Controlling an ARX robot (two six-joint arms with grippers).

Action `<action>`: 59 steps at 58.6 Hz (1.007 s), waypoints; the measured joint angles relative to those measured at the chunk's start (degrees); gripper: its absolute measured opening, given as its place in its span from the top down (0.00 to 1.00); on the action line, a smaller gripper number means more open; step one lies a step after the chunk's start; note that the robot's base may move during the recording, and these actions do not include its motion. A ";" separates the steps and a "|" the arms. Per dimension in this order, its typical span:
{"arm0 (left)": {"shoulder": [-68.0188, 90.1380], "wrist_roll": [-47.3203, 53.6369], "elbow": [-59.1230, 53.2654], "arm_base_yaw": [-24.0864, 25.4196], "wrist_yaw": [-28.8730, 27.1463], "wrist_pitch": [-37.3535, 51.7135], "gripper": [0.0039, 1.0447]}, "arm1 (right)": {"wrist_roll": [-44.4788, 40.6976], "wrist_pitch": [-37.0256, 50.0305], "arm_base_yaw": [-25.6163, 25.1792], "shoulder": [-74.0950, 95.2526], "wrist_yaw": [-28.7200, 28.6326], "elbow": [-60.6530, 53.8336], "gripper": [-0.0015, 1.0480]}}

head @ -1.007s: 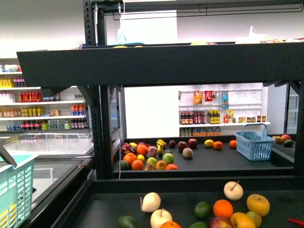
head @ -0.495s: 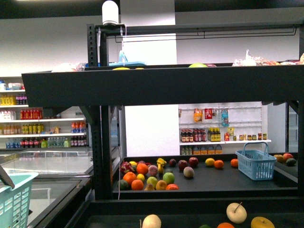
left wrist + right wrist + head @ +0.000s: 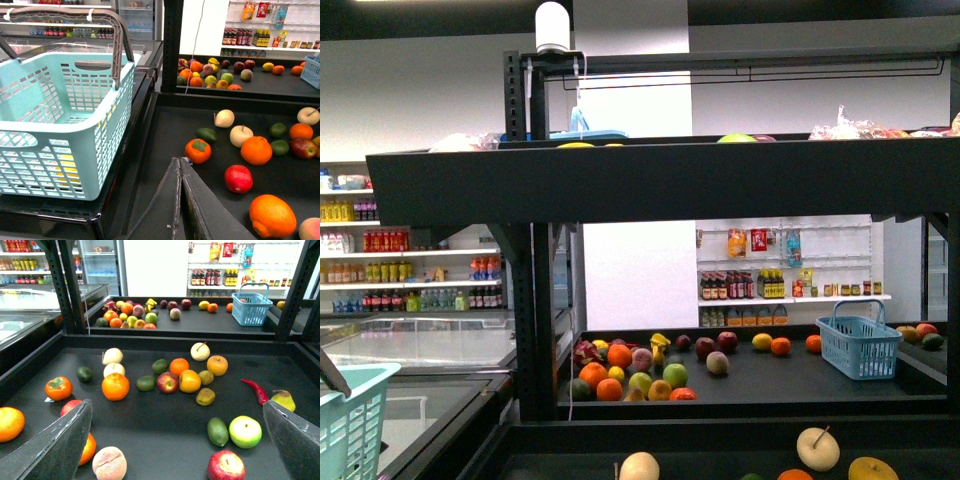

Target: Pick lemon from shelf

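1. A white wall (image 3: 440,105) runs behind the scene, with a dark band along the ceiling.
2. White wall shelves (image 3: 415,250) at the left hold rows of coloured bottles.
3. More white shelves (image 3: 785,270) at the back right carry bottles and packets.
4. A glass-topped chest case (image 3: 420,345) stands low at the left.
5. Lighting is bright and even.

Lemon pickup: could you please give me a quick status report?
Left claw shut, empty. Right claw open, empty. Lemon not picked; cannot single it out among fruit on the shelf.
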 joint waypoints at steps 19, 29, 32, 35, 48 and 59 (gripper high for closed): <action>-0.28 -0.02 -0.04 0.00 0.02 -0.02 0.62 | 0.00 0.00 0.00 0.00 -0.02 0.00 0.02; -0.28 -0.02 -0.04 0.00 0.02 -0.02 0.22 | 0.00 0.00 0.00 0.00 -0.02 0.00 0.02; -0.28 -0.02 -0.04 0.00 0.02 -0.02 0.11 | 0.00 0.00 0.00 0.00 -0.02 0.00 0.02; -0.28 0.09 -0.04 0.00 0.02 -0.02 0.06 | 0.00 0.00 0.00 0.00 -0.02 0.00 0.02; -0.28 0.09 -0.04 0.00 0.02 -0.02 0.07 | 0.00 0.00 0.00 0.00 -0.02 0.00 0.02; -0.28 0.09 -0.04 0.00 0.02 -0.02 0.07 | 0.00 0.00 0.00 0.00 -0.02 0.00 0.02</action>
